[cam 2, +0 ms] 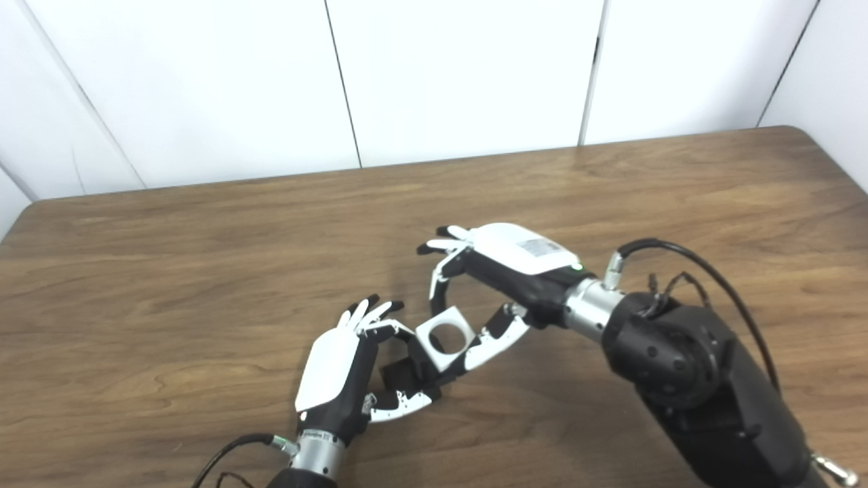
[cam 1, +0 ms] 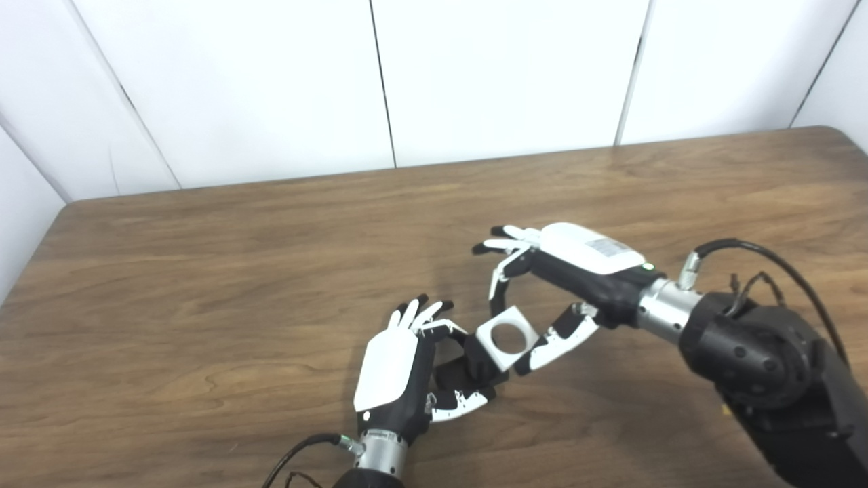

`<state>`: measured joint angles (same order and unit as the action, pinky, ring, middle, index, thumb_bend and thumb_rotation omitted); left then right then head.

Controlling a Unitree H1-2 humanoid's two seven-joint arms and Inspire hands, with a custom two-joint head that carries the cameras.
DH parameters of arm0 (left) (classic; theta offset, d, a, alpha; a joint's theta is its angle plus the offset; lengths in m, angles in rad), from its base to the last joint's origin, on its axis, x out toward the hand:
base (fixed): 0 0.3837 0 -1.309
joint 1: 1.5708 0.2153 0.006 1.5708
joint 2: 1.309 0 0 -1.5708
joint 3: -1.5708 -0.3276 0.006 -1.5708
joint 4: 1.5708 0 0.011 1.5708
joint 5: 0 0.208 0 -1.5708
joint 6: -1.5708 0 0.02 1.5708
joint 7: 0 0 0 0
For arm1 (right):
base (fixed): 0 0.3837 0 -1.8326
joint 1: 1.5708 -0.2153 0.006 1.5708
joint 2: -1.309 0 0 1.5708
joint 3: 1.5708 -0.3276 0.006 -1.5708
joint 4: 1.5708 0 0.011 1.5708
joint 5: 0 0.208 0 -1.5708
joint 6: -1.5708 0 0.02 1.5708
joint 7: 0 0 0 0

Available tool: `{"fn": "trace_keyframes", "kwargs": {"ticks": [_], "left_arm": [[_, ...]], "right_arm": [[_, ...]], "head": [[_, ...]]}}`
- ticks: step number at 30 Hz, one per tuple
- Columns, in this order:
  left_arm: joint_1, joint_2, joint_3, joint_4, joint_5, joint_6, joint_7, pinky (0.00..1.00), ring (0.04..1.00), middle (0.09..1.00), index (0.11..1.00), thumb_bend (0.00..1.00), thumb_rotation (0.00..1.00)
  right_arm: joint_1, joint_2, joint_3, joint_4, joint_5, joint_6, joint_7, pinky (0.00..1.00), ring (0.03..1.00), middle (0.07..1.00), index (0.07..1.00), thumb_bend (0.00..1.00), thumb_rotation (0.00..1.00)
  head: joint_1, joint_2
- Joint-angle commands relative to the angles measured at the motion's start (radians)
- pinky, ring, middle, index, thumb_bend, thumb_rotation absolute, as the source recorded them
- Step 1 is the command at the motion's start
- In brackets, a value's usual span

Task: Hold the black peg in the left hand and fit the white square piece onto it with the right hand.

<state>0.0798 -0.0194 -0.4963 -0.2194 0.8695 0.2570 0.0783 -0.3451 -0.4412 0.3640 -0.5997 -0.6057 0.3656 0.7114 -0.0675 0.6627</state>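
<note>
Left hand closed around black peg above wooden surface, right hand pinching white square piece between thumb and fingers, piece touching peg end.

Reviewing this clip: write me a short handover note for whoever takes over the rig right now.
Left hand: shut on the black peg, held low over the table.
Right hand: shut on the white square piece, pinched between fingers and thumb, its round hole facing the camera.
Position: the piece is right up against the end of the peg; whether it is already seated cannot be told.
Done: both parts grasped and brought together.
Left: check the fit, push the piece fully on if needed, then release the right hand.
</note>
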Motion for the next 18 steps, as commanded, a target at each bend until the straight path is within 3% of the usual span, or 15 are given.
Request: {"fn": "trace_keyframes", "kwargs": {"ticks": [1, 10, 18], "left_arm": [[0.012, -0.026, -0.014, 0.056, 0.013, 0.012, 0.000, 1.00, 0.974, 0.884, 0.491, 0.52, 0.07], [0.012, -0.030, -0.018, 0.059, 0.017, 0.016, -0.001, 1.00, 0.976, 0.886, 0.492, 0.52, 0.07], [0.015, -0.033, -0.019, 0.055, 0.010, 0.013, 0.001, 1.00, 0.978, 0.888, 0.492, 0.52, 0.07]], "right_arm": [[-0.052, 0.016, -0.003, -0.018, -0.012, -0.016, -0.007, 1.00, 1.000, 0.928, 0.494, 0.52, 0.17], [-0.055, 0.072, 0.008, 0.033, -0.010, -0.030, -0.027, 1.00, 1.000, 0.944, 0.494, 0.51, 0.16], [-0.054, 0.082, 0.009, 0.068, -0.031, -0.058, -0.044, 1.00, 1.000, 0.947, 0.494, 0.51, 0.16]], "head": [[-0.001, 0.001], [0.004, 0.001], [0.004, 0.000]]}}
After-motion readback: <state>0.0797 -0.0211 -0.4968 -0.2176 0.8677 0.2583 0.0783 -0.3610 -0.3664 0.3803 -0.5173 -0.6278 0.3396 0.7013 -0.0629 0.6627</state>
